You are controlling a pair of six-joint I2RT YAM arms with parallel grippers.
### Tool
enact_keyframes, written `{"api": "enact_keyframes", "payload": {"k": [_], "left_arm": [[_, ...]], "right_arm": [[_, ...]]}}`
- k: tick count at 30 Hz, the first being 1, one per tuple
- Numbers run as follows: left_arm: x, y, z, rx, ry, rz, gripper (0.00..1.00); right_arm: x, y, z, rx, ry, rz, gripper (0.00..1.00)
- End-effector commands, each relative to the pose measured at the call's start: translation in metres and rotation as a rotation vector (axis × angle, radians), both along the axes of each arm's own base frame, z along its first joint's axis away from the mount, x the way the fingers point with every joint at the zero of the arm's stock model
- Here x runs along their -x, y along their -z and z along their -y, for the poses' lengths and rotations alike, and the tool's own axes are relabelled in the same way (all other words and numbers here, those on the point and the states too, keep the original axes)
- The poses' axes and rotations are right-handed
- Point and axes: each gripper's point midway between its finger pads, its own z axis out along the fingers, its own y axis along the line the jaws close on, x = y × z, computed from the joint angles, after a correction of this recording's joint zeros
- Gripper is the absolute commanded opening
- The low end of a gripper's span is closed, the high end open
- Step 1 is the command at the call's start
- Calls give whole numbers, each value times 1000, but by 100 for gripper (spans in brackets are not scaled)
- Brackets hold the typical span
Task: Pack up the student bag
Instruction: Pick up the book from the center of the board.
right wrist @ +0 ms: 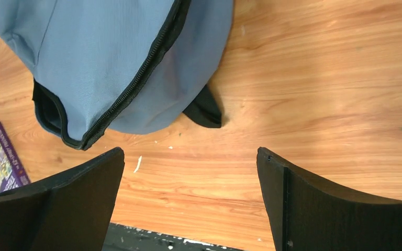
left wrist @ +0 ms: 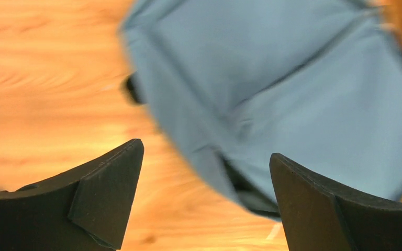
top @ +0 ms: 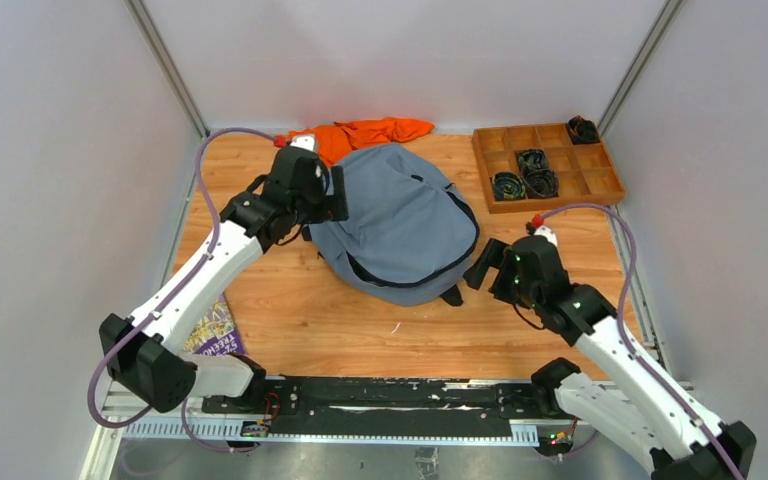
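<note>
The student bag (top: 400,225) lies mid-bench toward the far edge, the left fingers (left wrist: 102,201) spread empty over its left edge, the right fingers (right wrist: 314,209) spread empty beside its near-right rim, with bare bench (top: 310,320) wood stretching to the near edge.

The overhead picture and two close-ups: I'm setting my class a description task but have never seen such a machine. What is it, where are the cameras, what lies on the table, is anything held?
Two robot arms, the left arm and the right arm, are bolted at the near edge of a table. The overhead camera looks down from behind them; each close-up comes from a wrist camera, showing that arm's fingers. On the table lie the student bag, an orange cloth, a purple book and a wooden tray of dark coils. Left gripper and right gripper are open, holding nothing.
</note>
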Motion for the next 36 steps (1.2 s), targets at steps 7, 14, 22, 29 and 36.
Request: {"api": "enact_keyframes", "payload": {"k": [7, 14, 22, 29, 36], "left_arm": [[61, 107, -184, -240, -605, -364, 100], [105, 147, -259, -429, -1062, -435, 99], [100, 185, -281, -159, -1047, -623, 100], [120, 203, -292, -13, -1203, -647, 100], [120, 218, -301, 139, -1221, -709, 100]], "right_arm": [[-16, -29, 31, 190, 49, 99, 100], [-27, -32, 11, 155, -19, 96, 100], [-28, -31, 3, 141, -48, 79, 99], [-35, -29, -10, 118, -81, 54, 98], [-39, -31, -17, 95, -93, 63, 98]]}}
